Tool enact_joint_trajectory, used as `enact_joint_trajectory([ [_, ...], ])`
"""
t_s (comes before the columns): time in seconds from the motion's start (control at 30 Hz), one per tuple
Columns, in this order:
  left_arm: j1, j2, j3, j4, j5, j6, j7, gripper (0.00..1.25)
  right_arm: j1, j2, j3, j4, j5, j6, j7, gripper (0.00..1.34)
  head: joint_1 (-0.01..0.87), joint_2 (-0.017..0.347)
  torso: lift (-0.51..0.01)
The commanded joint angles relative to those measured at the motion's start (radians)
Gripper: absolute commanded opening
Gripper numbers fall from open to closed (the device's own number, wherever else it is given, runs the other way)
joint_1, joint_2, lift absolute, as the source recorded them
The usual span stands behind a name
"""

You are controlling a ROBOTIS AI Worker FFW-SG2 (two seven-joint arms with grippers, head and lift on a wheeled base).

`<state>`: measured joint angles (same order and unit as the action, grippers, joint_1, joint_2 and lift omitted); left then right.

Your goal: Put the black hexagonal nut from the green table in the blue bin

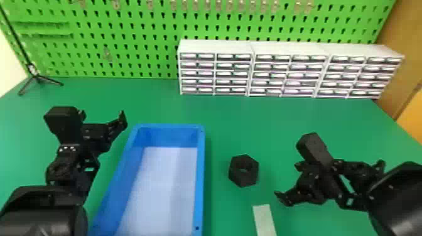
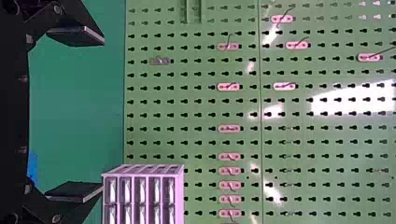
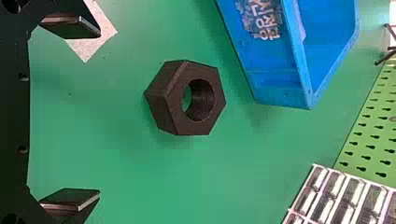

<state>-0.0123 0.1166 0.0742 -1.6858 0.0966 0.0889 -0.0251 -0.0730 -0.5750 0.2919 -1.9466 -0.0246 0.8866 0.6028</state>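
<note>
Right jaws are spread and empty. Just ahead of them, the black hexagonal nut (image 3: pixel 174 103) lies flat on the green desk (image 3: pixel 116 158). Centre the jaws over it, align with opposite flats, close squarely. Lift clear before crossing to the blue bin (image 3: pixel 268 56) beyond. Left jaws, parked past it, are spread and empty.

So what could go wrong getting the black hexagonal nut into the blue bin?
The open right gripper could catch corners of the nut rather than flat sides, letting it twist. Carried too low, the nut might clip the raised wall of the bin. The pale flat strip near the gripper could get nudged.
</note>
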Motion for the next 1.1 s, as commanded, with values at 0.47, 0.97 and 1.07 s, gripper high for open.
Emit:
enact_joint_trajectory([
  [0.47, -0.005, 0.000, -0.001, 0.000, -0.002, 0.000, 0.001, 1.07, -0.212, -0.011, 0.205, 0.048, -0.001, 0.002, 0.000, 1.25, 0.683, 0.028, -0.096],
  [0.97, -0.003, 0.000, 0.006, 0.000, 0.000, -0.002, 0.001, 1.07, -0.338, 0.023, 0.371, 0.150, 0.005, -0.043, 0.037, 1.25, 0.683, 0.028, -0.096],
  [1.07, -0.005, 0.000, 0.006, 0.000, 0.000, -0.002, -0.001, 1.07, -0.361, 0.032, 0.403, 0.176, -0.011, -0.058, 0.043, 1.25, 0.683, 0.028, -0.096],
])
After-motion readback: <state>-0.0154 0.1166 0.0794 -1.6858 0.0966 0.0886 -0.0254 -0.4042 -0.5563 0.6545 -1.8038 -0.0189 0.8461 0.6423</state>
